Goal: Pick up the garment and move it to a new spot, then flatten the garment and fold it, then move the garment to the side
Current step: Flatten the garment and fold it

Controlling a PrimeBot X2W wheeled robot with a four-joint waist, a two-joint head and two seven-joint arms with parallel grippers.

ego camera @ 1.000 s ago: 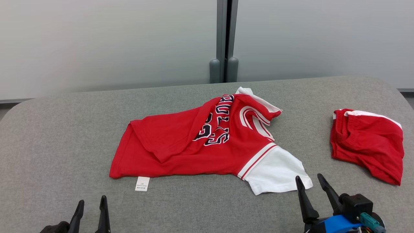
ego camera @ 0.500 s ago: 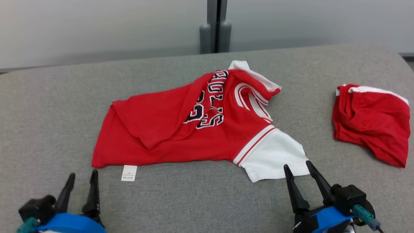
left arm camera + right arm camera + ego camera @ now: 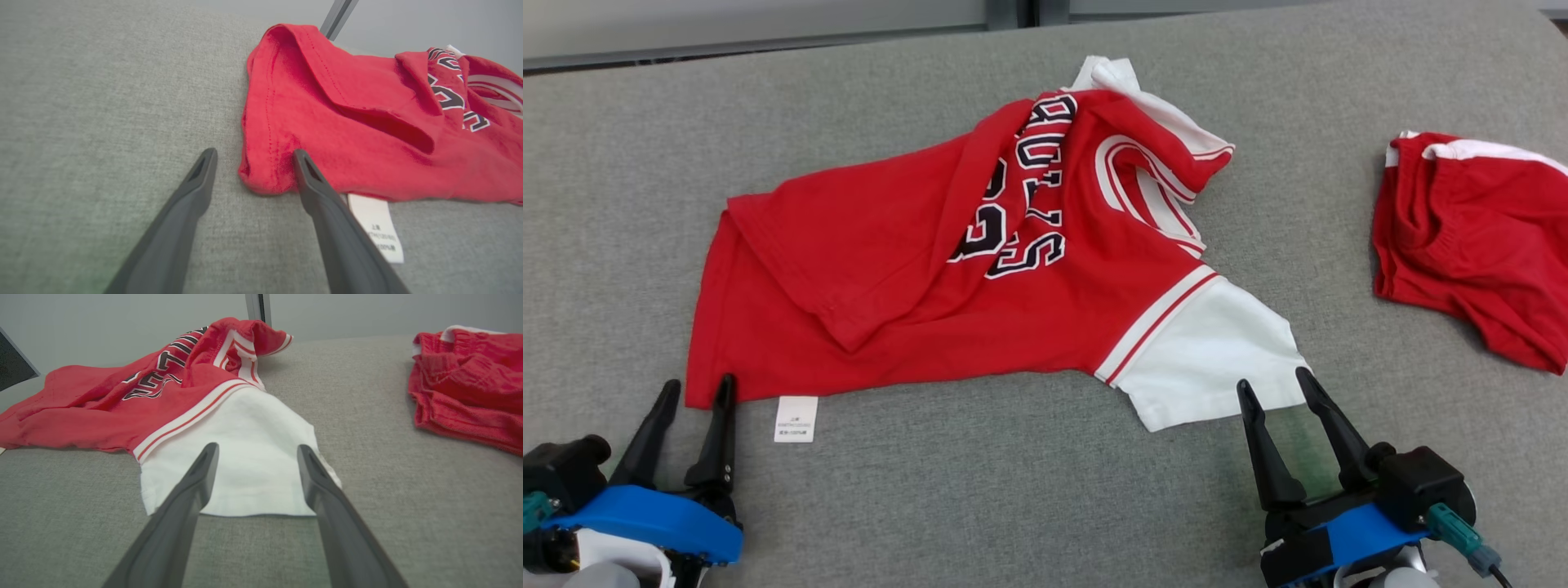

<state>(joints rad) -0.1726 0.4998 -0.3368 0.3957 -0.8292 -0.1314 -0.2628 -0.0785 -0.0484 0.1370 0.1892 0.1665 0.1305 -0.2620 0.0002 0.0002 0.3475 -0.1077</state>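
- At 8 o'clock in the head view I'm holding the left gripper (image 3: 699,380) with its fingers spread wide and nothing between them. Its wrist view is showing them straddling the hem corner (image 3: 261,179), with the inner finger lying against the red cloth. I'm judging that corner to be the pinch point.
- At 4 o'clock the right gripper (image 3: 1272,377) is standing just as wide apart and gripping nothing. Its tips are sitting at the cuff edge of the white sleeve (image 3: 1217,351).
- I'm reading the two placements as deliberate. Taking the cloth at opposite ends should make it lift stretched out rather than bunched.
- A tag (image 3: 796,418) is poking out from under the hem at 7 o'clock, just beside the left gripper's inner finger. I'm minding not to pinch the tag alone.
- The shirt (image 3: 947,269) is lying in the middle of the grey table (image 3: 1013,506), running from 8 o'clock towards 1 o'clock. It is resting fully on the surface, so I'm judging the pick-up as not yet done.
- A flap (image 3: 833,269) is lying doubled over on its left half, and the collar end is bunching up at 12 to 1 o'clock. That is why flattening is coming after the move.
- At 2 to 3 o'clock a second garment (image 3: 1470,237), red with a white band, is lying well apart from the shirt. I'm leaving it alone.
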